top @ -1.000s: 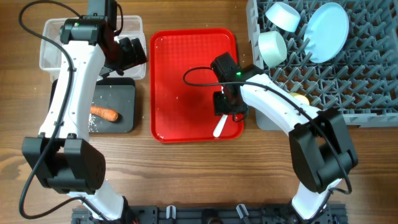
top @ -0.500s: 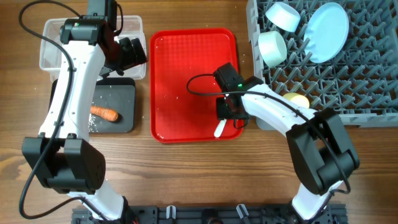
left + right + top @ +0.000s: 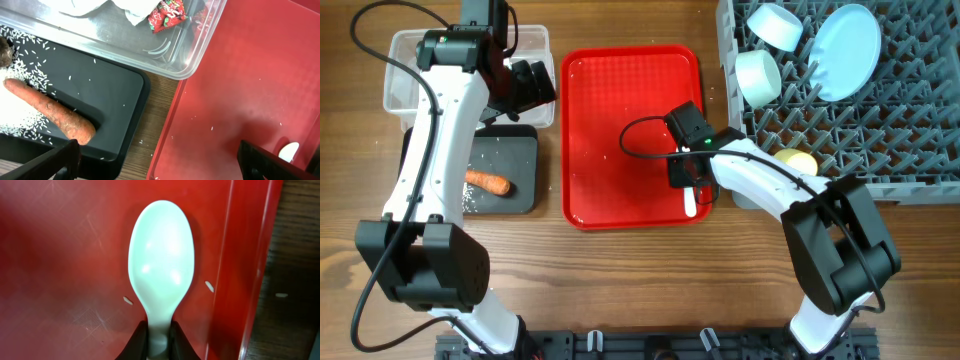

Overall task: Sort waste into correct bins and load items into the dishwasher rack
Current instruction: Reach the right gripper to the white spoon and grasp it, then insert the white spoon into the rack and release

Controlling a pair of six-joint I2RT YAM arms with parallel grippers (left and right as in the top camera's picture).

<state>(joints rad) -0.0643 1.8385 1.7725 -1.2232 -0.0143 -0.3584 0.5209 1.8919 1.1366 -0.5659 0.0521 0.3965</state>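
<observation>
Overhead, the grey rack [image 3: 900,150] fills the far right of the counter [image 3: 620,280] and the red tray [image 3: 610,120] lies mid-counter. Right jaws are pinched on the handle of the white spoon [image 3: 161,260], lying in the red tray's near right corner; left jaws hang wide at far left, near the black tray [image 3: 100,100], which holds the carrot [image 3: 50,110].

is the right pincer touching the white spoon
Touching. The right wrist view shows the right pincer with its fingers pressed against both sides of the white spoon neck, no gap.
</observation>
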